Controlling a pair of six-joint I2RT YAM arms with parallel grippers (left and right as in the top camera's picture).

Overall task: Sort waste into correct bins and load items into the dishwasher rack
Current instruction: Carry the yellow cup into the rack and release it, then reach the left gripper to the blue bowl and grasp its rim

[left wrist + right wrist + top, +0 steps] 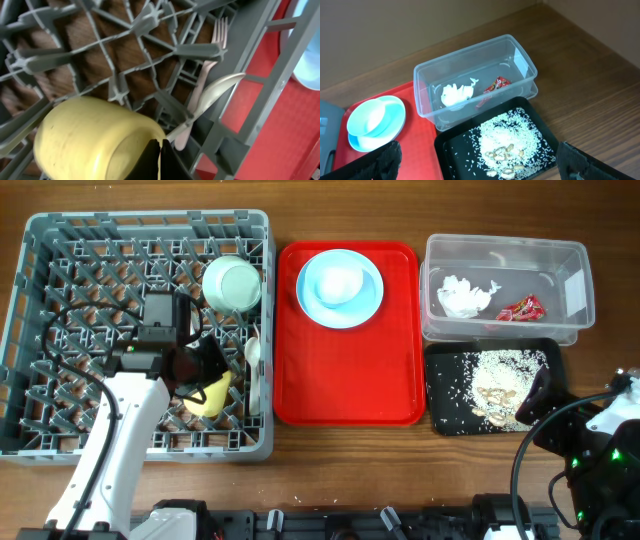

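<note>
My left gripper [203, 370] [160, 160] is shut on the rim of the small yellow cup [208, 396] [90, 140], which lies tilted inside the grey dishwasher rack [30, 330]. The white fork [210, 65] and spoon [220, 87] lie against the rack's right wall, and the pale bowl [232, 283] lies further back in the rack. The light blue plate [340, 288] [372, 122] sits on the red tray. My right gripper [545, 405] [480, 162] is open and empty over the black tray [440, 415] [455, 145], which holds rice scraps [500, 375] [510, 135].
The clear tub [505, 250] [470, 60] behind the black tray holds the white napkin [465, 297] [456, 94] and the red wrapper [521, 309] [495, 84]. The red serving tray [345, 380] lies between the rack and the bins.
</note>
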